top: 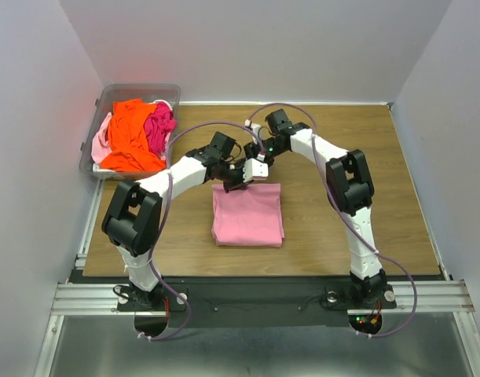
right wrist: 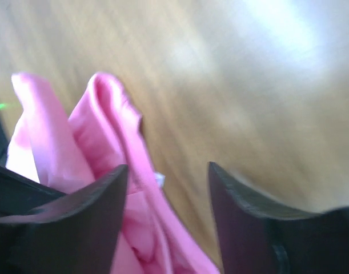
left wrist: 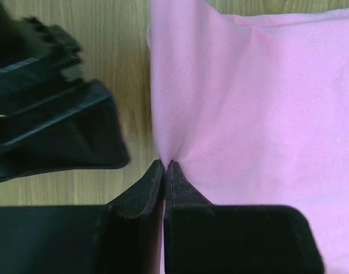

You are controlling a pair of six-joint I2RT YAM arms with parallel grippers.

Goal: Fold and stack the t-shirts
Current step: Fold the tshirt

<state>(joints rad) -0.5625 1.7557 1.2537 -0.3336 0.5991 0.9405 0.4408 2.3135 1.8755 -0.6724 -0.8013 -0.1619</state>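
Note:
A folded light pink t-shirt point(top: 247, 214) lies flat on the wooden table, near its middle. My left gripper point(top: 233, 184) is near the middle of the shirt's far side, shut on a pinch of its edge point(left wrist: 165, 164), and the cloth point(left wrist: 248, 103) puckers toward the tips. My right gripper point(top: 255, 171) hovers just beside it over the far edge, with its jaws open point(right wrist: 168, 171). A rumpled fold of the pink shirt point(right wrist: 105, 142) rests against the left finger point(right wrist: 94, 205), not clamped. More t-shirts sit in the bin: orange point(top: 133, 133), hot pink point(top: 159, 126) and pale pink point(top: 102, 140).
The clear plastic bin point(top: 106, 96) stands at the table's far left corner against the wall. White walls close in the table on the left, back and right. Both arms arch over the table's middle, their wrists nearly touching.

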